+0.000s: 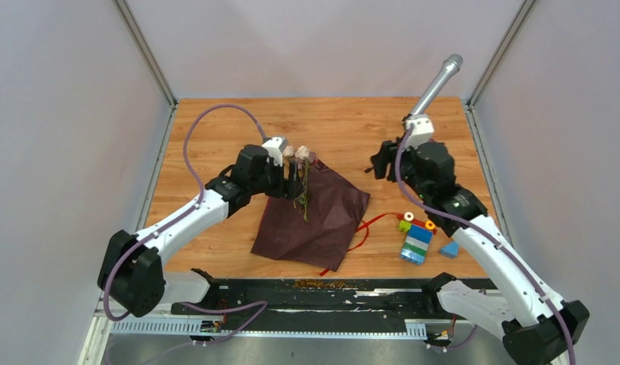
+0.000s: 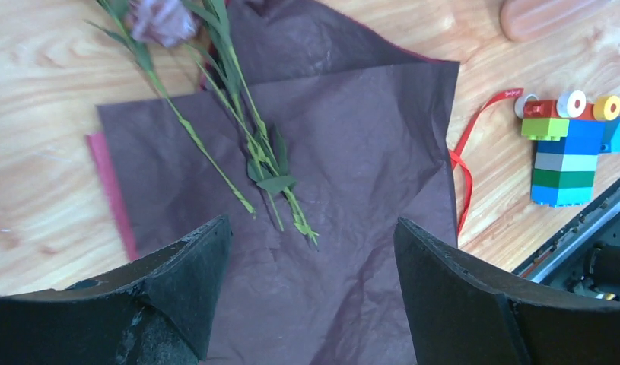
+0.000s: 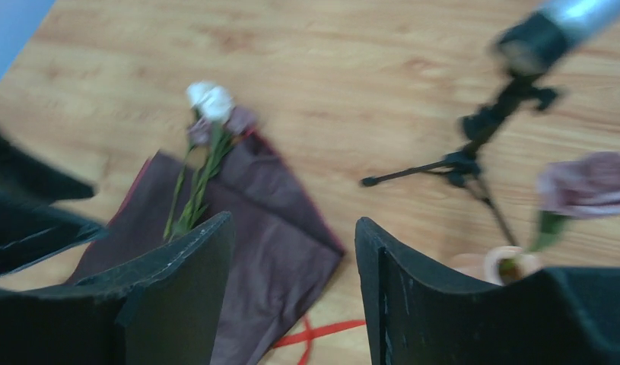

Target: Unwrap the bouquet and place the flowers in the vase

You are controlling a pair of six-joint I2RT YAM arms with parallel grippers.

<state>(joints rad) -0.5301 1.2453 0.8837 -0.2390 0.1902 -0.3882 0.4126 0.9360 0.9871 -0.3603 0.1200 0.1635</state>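
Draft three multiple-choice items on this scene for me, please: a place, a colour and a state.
1. Where does the red ribbon lie?
A. tied round the paper
B. loose between the wrapping paper and the brick stack
C. in the vase
2. What colour is the wrapping paper?
A. green
B. yellow
C. dark maroon
3. How is the left gripper?
A. open, empty
B. shut on a stem
C. shut on the ribbon
Answers: B, it trails beside the bricks; C, the sheet is maroon; A, fingers apart above the stems.
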